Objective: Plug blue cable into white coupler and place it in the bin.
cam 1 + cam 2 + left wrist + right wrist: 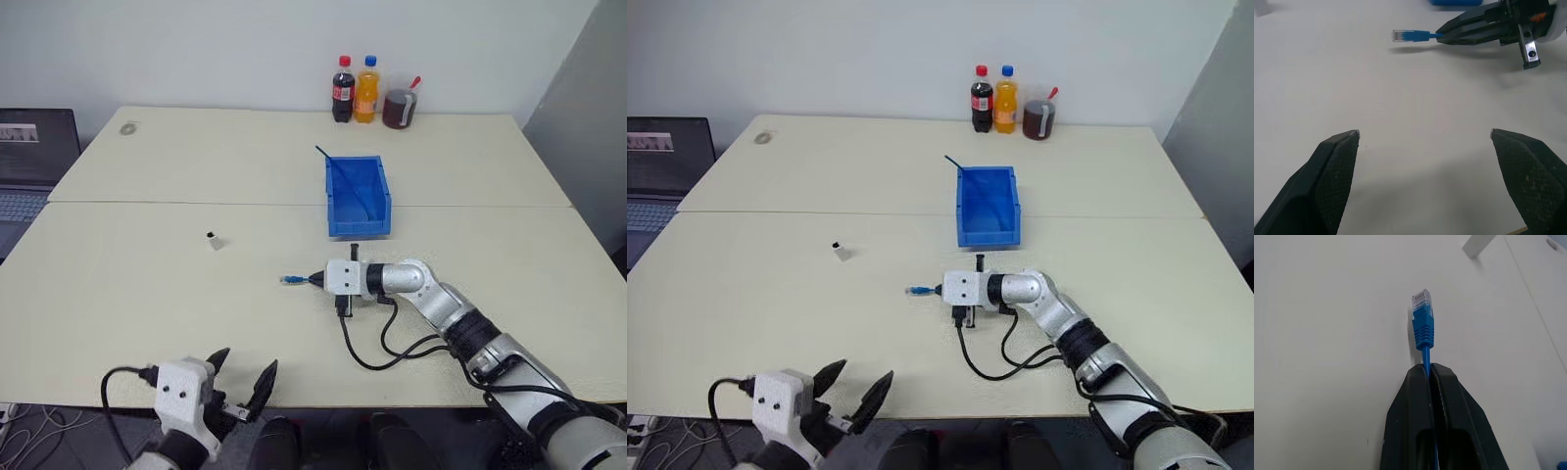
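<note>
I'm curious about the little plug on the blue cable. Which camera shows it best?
The right wrist view: the blue cable fills the middle, its clear plug tip sharp, pinched in the shut right gripper. The left wrist view shows it smaller, side-on. Both eye views show just a tiny blue stub.

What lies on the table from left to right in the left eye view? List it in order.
Laptop → white coupler → blue cable's plug → right gripper shut on the cable → bin
</note>
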Tool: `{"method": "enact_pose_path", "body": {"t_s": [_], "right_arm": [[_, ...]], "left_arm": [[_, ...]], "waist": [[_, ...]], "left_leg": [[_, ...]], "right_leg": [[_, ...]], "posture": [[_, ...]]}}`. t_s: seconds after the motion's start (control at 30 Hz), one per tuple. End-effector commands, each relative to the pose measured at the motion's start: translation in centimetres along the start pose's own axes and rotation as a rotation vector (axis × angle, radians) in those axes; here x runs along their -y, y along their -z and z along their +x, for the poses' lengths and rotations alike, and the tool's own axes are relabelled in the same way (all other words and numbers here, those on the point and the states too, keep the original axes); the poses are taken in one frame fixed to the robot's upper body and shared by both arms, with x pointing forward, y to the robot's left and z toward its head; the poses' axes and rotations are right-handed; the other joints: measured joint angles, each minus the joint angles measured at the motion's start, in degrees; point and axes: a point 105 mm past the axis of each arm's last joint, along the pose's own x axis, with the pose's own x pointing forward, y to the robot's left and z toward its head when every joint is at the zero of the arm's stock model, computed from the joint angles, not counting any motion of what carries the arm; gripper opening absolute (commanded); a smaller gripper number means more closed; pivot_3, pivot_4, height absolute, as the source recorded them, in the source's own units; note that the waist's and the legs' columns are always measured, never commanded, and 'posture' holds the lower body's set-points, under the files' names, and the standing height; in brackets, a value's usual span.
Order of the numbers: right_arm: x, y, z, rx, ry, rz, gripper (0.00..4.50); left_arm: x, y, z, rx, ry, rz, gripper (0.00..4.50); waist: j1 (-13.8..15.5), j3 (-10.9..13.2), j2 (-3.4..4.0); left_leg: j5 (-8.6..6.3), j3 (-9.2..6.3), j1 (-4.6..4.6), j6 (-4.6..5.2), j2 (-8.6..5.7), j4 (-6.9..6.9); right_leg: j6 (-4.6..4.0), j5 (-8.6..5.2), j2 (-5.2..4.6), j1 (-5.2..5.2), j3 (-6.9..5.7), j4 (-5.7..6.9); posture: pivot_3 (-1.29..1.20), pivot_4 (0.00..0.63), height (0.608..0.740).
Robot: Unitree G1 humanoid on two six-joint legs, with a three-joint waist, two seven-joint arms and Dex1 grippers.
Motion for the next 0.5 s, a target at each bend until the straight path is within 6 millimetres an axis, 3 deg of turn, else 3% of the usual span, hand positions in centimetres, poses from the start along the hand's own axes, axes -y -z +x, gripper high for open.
{"method": "enact_pose_path", "body": {"t_s": [0.03, 0.2, 0.37, 0.5], "right_arm": [[-1.7, 0.9, 0.0, -0.019, -0.09, -0.06, 0.5], [-2.5, 0.4, -0.8, 0.056, -0.138, 0.168, 1.64], [0.8, -1.7, -1.8, 0.189, -0.062, 0.546, 2.75], [4.0, -1.4, -1.3, 0.184, 0.108, 0.661, 3.71]], "left_arm": [[0.4, -1.3, -0.1, 0.076, -0.036, 0.024, 4.5], [0.6, -1.5, 0.1, 0.091, -0.032, 0.031, 4.5], [0.1, -2.0, 0.4, 0.098, -0.013, 0.051, 4.5], [0.0, -2.4, 1.0, 0.108, 0.012, 0.066, 4.5]], "waist": [[-0.07, -0.01, 0.0], [0.0, -0.11, -0.01], [-0.07, -0.07, 0.06], [-0.54, -0.06, 0.09]], "left_leg": [[0.0, 0.01, 0.03, 0.0, 0.0, -0.05], [-0.01, -0.1, 0.18, 0.01, 0.01, -0.05], [-0.01, -0.22, 0.19, 0.01, 0.07, -0.06], [-0.01, -0.31, 0.16, 0.02, 0.1, -0.05]], "right_leg": [[-0.02, -0.03, 0.0, 0.0, 0.03, 0.01], [0.01, -0.18, 0.04, 0.12, -0.12, 0.06], [-0.05, -0.18, 0.07, 0.12, -0.2, 0.13], [-0.12, -0.13, 0.14, 0.05, -0.25, 0.22]], "posture": [[0.0, 0.15, 0.74], [0.0, 0.15, 0.74], [0.0, 0.15, 0.74], [0.0, 0.15, 0.74]]}}
